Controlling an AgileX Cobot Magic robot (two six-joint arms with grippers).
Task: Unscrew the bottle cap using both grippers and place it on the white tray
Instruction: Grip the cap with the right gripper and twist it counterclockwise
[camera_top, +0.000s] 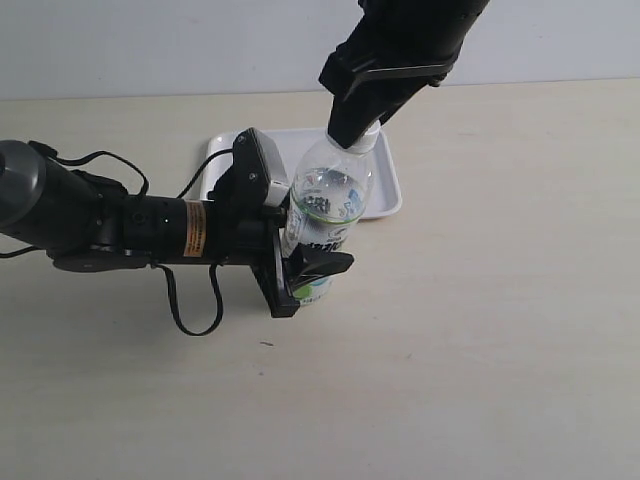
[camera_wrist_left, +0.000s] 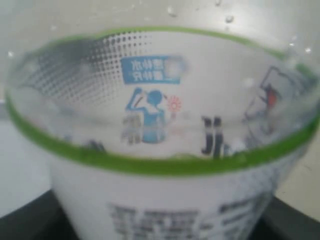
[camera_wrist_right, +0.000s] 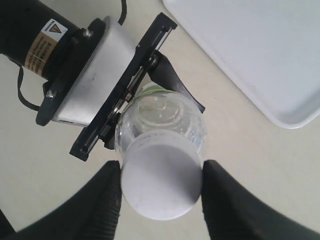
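The clear bottle (camera_top: 330, 195) with its white-and-green label stands on the table in front of the white tray (camera_top: 388, 185). My left gripper (camera_top: 312, 240) reaches in from the left and is shut on the bottle's labelled body (camera_wrist_left: 160, 190), which fills the left wrist view. From above, my right gripper (camera_top: 362, 128) comes down over the neck. In the right wrist view the round white bottle cap (camera_wrist_right: 161, 182) sits between the two black fingers (camera_wrist_right: 102, 205), which touch it on both sides. The cap (camera_top: 369, 138) is still on the bottle.
The white tray (camera_wrist_right: 260, 55) lies just behind the bottle with nothing on it. My left arm's long black body (camera_top: 120, 225) and its looping cables (camera_top: 190, 315) lie across the left half of the beige table. A pale wall runs along the far edge.
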